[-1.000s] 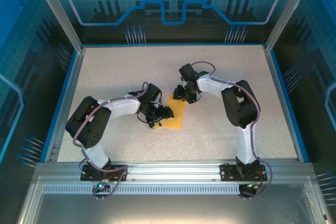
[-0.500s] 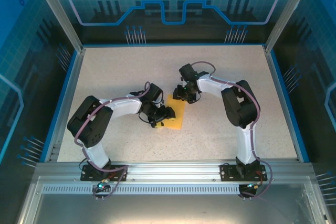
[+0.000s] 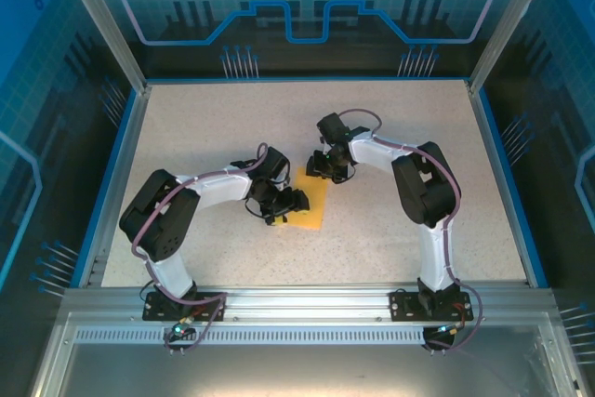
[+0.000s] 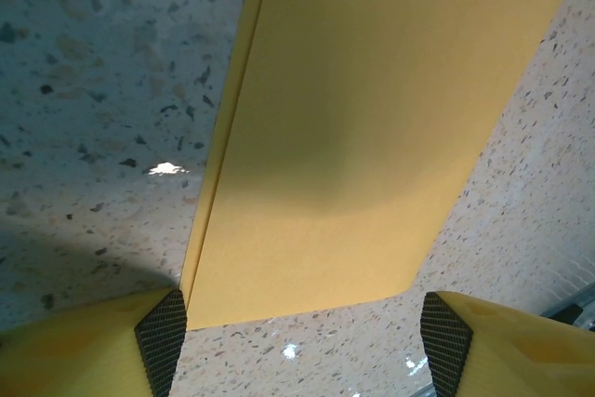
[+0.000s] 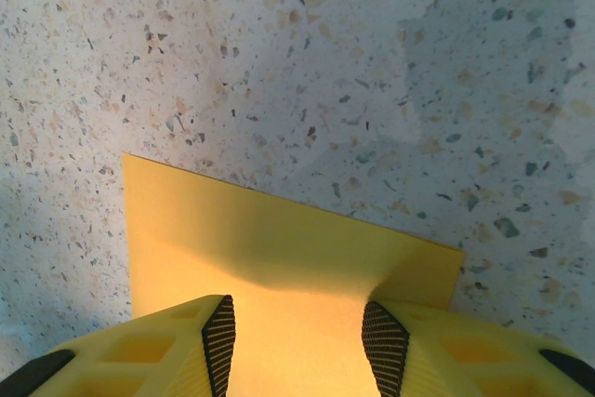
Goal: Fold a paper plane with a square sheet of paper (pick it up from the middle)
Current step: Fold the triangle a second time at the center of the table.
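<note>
My left gripper gapes empty, folded paper just ahead — right gripper half-open, perhaps pinning it; closing could crumple it.

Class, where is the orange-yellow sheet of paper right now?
In the top view the sheet of paper lies flat near the middle of the table, between the left gripper at its left edge and the right gripper at its far corner.

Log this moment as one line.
paper: folded, flat on table | left end effector: open, at paper's end | right end effector: open, over paper
</note>
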Motion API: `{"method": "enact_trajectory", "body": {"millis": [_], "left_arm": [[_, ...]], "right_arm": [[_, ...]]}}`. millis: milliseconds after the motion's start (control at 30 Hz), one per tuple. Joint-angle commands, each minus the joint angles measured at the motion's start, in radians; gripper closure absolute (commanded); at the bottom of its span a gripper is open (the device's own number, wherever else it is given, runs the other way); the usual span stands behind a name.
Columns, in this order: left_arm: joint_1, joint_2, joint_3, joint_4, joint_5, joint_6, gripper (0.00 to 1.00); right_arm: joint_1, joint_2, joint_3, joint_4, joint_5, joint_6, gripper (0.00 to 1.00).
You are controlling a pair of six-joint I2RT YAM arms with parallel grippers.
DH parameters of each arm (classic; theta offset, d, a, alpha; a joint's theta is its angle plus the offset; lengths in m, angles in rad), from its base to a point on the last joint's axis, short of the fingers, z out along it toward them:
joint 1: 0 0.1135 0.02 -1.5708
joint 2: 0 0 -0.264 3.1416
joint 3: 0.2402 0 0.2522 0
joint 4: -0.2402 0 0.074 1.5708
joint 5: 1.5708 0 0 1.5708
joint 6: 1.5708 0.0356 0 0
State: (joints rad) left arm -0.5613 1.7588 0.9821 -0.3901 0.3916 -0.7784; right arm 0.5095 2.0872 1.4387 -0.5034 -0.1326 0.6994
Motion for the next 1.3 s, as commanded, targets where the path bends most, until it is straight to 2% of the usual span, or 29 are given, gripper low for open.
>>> {"method": "enact_trajectory", "body": {"millis": [0,533,900,1033,1167,1267], "left_arm": [[-0.015,0.015,0.022,-0.016,0.008,0.015,0.28],[-0.030,0.050,0.064,0.009,0.036,0.030,0.28],[-0.030,0.000,0.076,-0.002,0.006,0.050,0.36],[-0.028,0.006,0.079,-0.031,-0.036,0.055,0.35],[-0.030,0.005,0.095,-0.114,-0.136,0.071,0.33],[-0.029,0.004,0.092,-0.118,-0.136,0.076,0.33]], "right_arm": [[-0.005,0.077,-0.058,-0.032,0.025,0.012,0.53],[-0.005,0.076,-0.059,-0.032,0.027,0.012,0.53],[-0.005,0.077,-0.057,-0.035,0.026,0.010,0.53],[-0.005,0.079,-0.055,-0.035,0.025,0.010,0.53],[-0.003,0.079,-0.052,-0.039,0.028,0.002,0.53],[-0.001,0.069,-0.037,-0.043,0.015,-0.021,0.53]]}}
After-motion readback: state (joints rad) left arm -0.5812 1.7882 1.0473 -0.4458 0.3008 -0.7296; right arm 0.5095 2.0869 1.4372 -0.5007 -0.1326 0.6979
